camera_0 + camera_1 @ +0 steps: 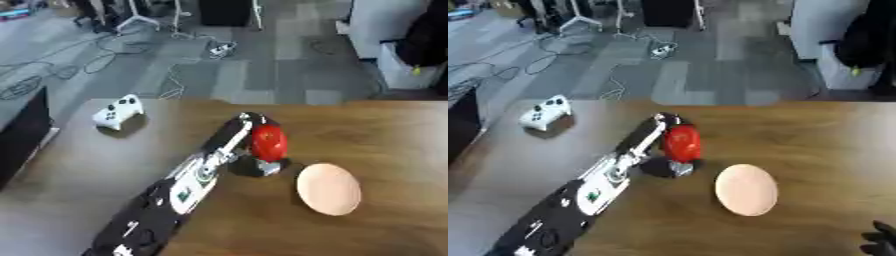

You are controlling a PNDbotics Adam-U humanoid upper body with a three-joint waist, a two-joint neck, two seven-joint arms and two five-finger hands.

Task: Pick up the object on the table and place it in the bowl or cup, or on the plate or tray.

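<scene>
At frame centre my left hand (248, 131) has its fingers curled round the red object (269, 141), holding it just above the table (385, 130). The plate (328, 188) lies just right and below. My right hand (879, 240) shows at lower right; I cannot tell its state.

Even, soft indoor light, both views blurred throughout, with faint shadows under the white controller (118, 112) on the wooden table (385, 130).
</scene>
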